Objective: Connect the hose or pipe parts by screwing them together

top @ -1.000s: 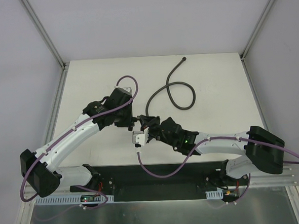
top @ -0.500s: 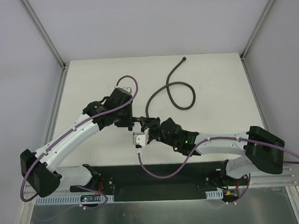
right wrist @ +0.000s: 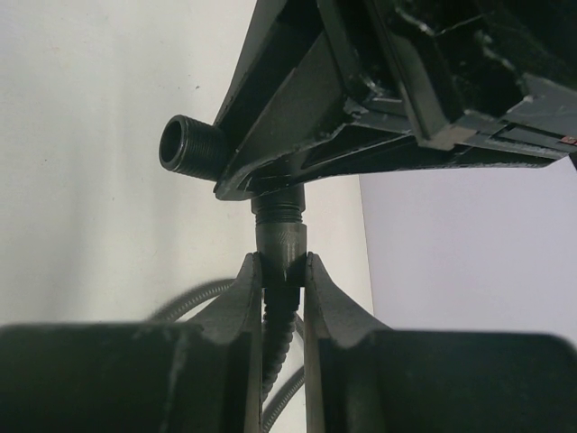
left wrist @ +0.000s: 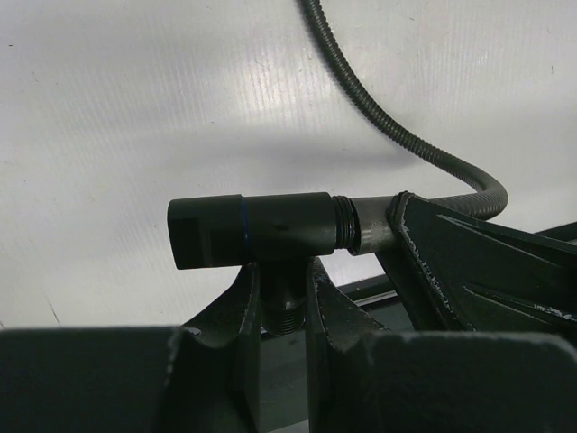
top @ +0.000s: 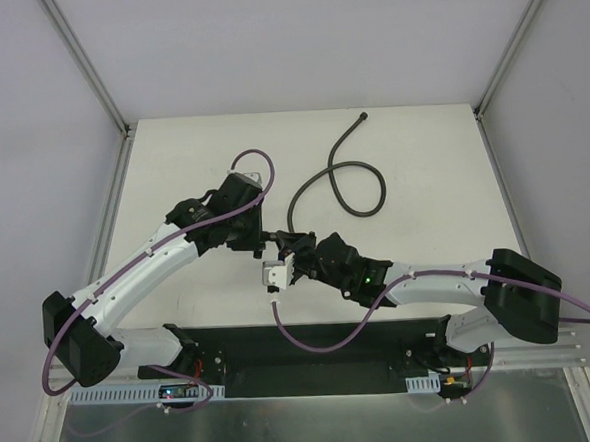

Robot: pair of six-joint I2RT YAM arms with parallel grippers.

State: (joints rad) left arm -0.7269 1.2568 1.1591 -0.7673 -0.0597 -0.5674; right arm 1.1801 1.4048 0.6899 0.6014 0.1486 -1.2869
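The left gripper (left wrist: 281,290) clamps the stem of the small black T-shaped fitting (left wrist: 257,230); the right gripper (right wrist: 281,275) pinches the knobbed end of the long dark-grey flexible hose (left wrist: 424,149), coaxial with the fitting's threaded port, threads partly exposed

A white table (top: 172,178) carries the dark-grey hose (top: 303,187), lying looped on its far half.

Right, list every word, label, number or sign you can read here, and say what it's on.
No readable text anywhere.
On the T-shaped fitting: only a thin blue ring, no lettering.
On the hose: no print visible.
On the small board at the left arm's base: any marking is too small to read.
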